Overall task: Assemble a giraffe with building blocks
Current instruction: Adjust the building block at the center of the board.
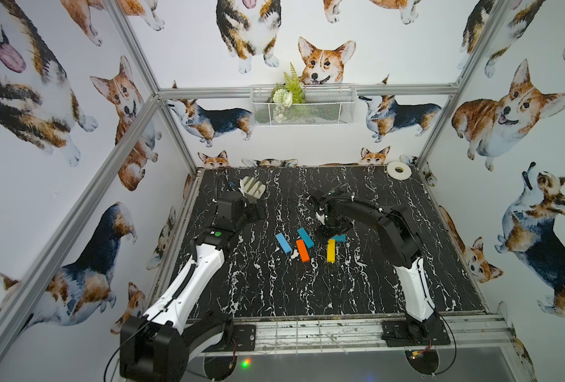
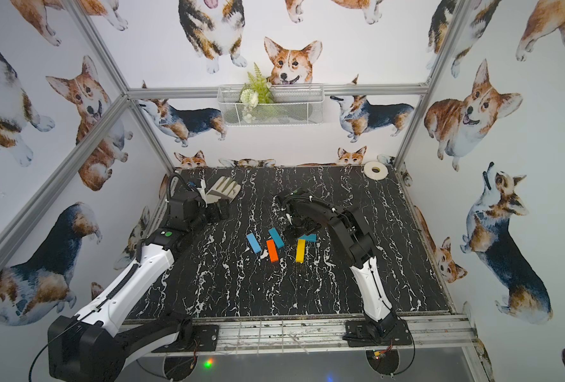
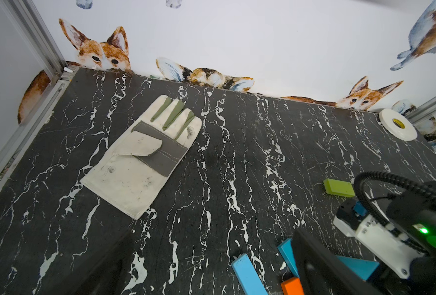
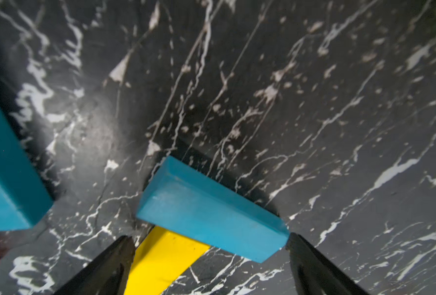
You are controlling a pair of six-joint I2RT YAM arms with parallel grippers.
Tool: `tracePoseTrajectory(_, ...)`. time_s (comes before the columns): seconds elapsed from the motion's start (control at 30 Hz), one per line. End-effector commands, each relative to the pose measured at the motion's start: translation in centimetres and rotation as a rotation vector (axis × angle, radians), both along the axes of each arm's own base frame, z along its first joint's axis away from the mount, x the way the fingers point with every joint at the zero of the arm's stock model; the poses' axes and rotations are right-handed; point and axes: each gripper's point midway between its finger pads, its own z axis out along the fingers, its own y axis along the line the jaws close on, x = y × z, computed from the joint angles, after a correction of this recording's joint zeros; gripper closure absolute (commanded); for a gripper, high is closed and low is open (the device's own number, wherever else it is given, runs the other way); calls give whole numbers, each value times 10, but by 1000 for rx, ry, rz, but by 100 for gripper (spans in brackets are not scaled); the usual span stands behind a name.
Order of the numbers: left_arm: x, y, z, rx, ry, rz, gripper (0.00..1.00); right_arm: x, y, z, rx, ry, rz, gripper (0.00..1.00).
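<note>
Right wrist, right gripper (image 4: 210, 242) astride teal bar (image 4: 201, 207)

Two teal rectangular bars (image 1: 305, 237) (image 1: 340, 237); single light-blue bar (image 1: 283, 242), orange bar (image 1: 302, 250), yellow bar (image 1: 330, 250), lime-green bar (image 3: 339, 187); one white-grey glove (image 1: 253, 189), one white tape roll (image 1: 398, 170).

Glove: you see the white and grey glove (image 3: 140, 153) lying flat on the worktop (image 3: 237, 158), towards one back corner.
Tape roll: you find the tape roll (image 3: 397, 124) in the other back corner.
Blocks: your lime green block (image 3: 339, 187) lies alone; the light-blue block (image 3: 249, 274), teal block (image 3: 287, 252) and orange block (image 3: 292, 287) cluster together, partly hidden.
</note>
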Motion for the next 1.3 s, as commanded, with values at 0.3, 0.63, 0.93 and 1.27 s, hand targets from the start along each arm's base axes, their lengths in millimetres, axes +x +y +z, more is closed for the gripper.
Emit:
tracePoseTrajectory(0.3,1,1,5,5,-18,6,0,26,1,-8,17,-18,-44,7)
tracePoseTrajectory(0.63,1,0,4,-1,-17,0,0,31,-15,-11,65,-1,-167,40)
tracePoseTrajectory(0.93,1,-2,5,-2,-18,-6,0,39,-27,-4,51,-39,-230,58)
tracePoseTrajectory(1.27,1,-6,4,-7,-17,-18,0,41,-36,5,38,-68,-308,46)
